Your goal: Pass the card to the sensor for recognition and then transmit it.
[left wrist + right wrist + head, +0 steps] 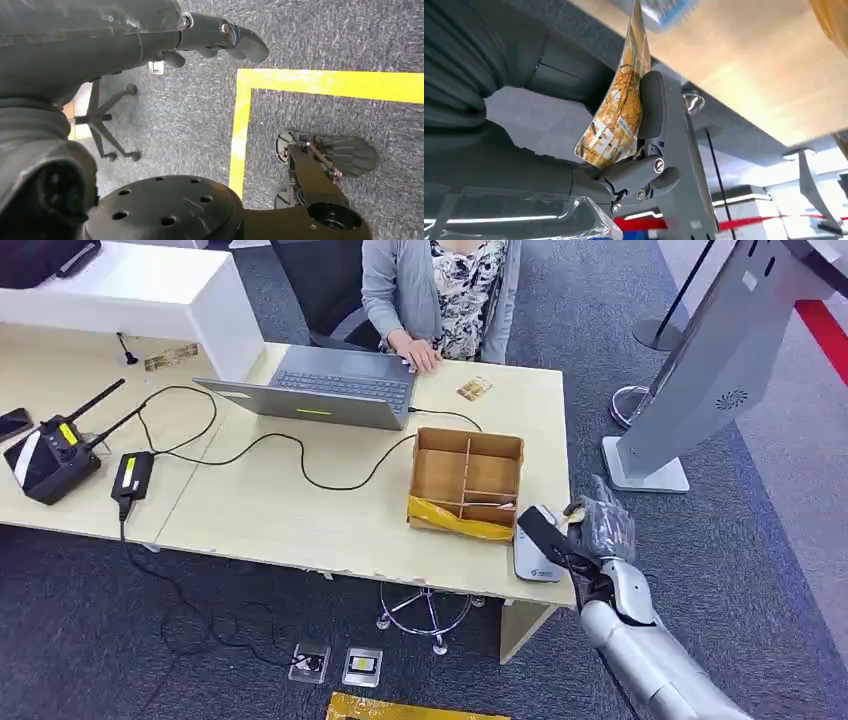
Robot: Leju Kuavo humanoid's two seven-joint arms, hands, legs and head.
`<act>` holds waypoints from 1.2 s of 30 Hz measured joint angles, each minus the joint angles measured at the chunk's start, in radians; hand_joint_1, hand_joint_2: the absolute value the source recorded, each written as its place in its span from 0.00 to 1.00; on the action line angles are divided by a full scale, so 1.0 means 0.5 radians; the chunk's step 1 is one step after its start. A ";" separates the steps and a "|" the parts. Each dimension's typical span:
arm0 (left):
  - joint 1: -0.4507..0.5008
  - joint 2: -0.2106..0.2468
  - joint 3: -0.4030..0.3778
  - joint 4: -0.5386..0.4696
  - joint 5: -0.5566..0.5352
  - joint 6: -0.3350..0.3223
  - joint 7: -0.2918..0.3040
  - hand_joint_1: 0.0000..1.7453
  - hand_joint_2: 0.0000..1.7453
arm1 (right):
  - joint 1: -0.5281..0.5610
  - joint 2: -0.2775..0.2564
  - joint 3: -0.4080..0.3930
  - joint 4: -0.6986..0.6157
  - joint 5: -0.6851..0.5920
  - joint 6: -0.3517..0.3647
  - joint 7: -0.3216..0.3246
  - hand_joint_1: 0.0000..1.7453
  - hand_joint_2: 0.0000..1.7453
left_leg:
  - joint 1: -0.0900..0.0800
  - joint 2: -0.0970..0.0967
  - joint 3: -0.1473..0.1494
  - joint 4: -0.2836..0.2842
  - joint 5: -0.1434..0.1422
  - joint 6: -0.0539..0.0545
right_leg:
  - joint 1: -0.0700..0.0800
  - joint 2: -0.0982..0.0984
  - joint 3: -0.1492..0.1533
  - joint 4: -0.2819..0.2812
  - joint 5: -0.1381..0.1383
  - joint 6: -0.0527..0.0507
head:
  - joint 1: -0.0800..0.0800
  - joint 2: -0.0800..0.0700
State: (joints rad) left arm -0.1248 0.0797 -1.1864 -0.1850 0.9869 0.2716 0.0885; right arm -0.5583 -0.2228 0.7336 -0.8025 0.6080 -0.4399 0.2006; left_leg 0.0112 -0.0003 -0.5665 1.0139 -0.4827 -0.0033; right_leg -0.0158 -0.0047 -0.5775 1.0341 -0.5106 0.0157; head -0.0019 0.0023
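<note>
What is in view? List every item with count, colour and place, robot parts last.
Card: one, orange patterned, pinched in the right hand.
Sensor: one, grey, table's near right corner.
Box: one, brown cardboard with dividers, left of the sensor.
Laptop: one, grey, far side of the table.
Second card: one, orange, right of the laptop.
Radio: one, black, table's left end.
Person: one, grey cardigan, seated behind the laptop.
Right hand: beside the sensor.
Left hand: hanging above the carpet.

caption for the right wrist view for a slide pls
Right hand pinching an orange patterned card between thumb and fingers, just below the desk edge.
</note>
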 joint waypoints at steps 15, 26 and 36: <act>-0.001 0.001 -0.021 0.000 -0.044 -0.041 -0.034 0.00 0.00 | -0.187 -0.021 0.022 -0.242 0.364 0.192 0.176 1.00 1.00 | 0.000 0.000 -0.001 0.000 0.000 0.000 | 0.000 0.000 -0.001 0.001 0.000 0.000 | 0.001 0.000; -0.025 0.000 -0.067 0.000 -0.079 -0.006 -0.078 0.00 0.00 | -0.483 0.291 0.108 -0.139 0.323 0.130 -0.091 1.00 1.00 | 0.002 0.000 -0.002 0.000 0.000 -0.001 | 0.002 -0.002 0.000 0.001 -0.001 -0.001 | 0.001 0.000; -0.039 -0.002 -0.067 0.000 -0.081 0.018 -0.067 0.00 0.00 | -0.506 0.407 0.149 0.067 0.277 0.034 -0.149 1.00 1.00 | 0.002 -0.001 -0.002 0.000 0.000 -0.001 | 0.002 -0.001 -0.001 0.001 -0.001 -0.001 | 0.001 0.000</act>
State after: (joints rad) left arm -0.1443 0.0790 -1.2200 -0.1850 0.9464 0.2808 0.0549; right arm -0.8112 -0.0194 0.8080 -0.7690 0.7465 -0.4231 0.1259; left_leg 0.0122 -0.0006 -0.5673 1.0138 -0.4825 -0.0037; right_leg -0.0148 -0.0052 -0.5779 1.0345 -0.5112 0.0151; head -0.0015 0.0023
